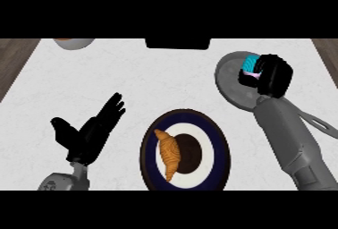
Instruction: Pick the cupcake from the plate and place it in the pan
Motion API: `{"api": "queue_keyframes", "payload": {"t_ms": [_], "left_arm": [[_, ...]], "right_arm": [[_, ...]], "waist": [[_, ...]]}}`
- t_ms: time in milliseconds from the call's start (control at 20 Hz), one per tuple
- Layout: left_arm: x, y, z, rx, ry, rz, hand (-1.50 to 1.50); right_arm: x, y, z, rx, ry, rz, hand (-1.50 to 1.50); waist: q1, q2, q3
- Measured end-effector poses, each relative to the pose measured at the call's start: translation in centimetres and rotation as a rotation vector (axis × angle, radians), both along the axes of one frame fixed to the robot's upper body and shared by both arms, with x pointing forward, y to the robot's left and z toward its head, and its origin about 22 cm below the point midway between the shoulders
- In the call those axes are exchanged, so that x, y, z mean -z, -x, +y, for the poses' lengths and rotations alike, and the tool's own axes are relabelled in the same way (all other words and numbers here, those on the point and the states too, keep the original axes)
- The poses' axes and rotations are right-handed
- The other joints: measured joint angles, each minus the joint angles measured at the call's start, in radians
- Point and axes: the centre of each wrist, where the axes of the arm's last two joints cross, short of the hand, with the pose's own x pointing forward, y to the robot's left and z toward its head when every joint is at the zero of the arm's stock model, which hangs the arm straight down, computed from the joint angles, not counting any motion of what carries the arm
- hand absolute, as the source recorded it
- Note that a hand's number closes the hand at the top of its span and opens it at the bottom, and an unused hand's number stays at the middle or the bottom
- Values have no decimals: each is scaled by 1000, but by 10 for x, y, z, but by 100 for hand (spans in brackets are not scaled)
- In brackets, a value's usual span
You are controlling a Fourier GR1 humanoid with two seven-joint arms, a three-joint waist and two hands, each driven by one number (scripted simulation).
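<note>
Both of my hands show over the white counter (79, 76): my right hand (274, 76) hangs above the grey pan (231, 85), fingers curled round the cupcake (249, 70) with its turquoise top and pink wrapper. My left hand (89, 132) rests at the lower left, fingers straight and together, thumb spread. Between them the dark-rimmed plate (218, 134) carries a croissant (170, 152).

Cupcake (249, 68) in right hand (274, 76) fingers, over pan (231, 85), plate (214, 134) w/ croissant (170, 152) betw. hands, left hand (89, 132) fingertips left of plate, bowl (73, 42) far beyond them
</note>
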Motion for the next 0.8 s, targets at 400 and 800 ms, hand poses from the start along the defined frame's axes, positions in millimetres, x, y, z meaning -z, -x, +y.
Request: {"api": "queue_keyframes", "payload": {"t_ms": [400,800], "left_arm": [[-9,-2,-10,28,-5,-15,0],[-9,-6,-11,37,-6,-20,0]], "right_arm": [[5,-7,-53,70,-22,80,-150],[11,-4,-76,44,-104,266,-150]], "waist": [[24,12,1],[39,21,3]]}}
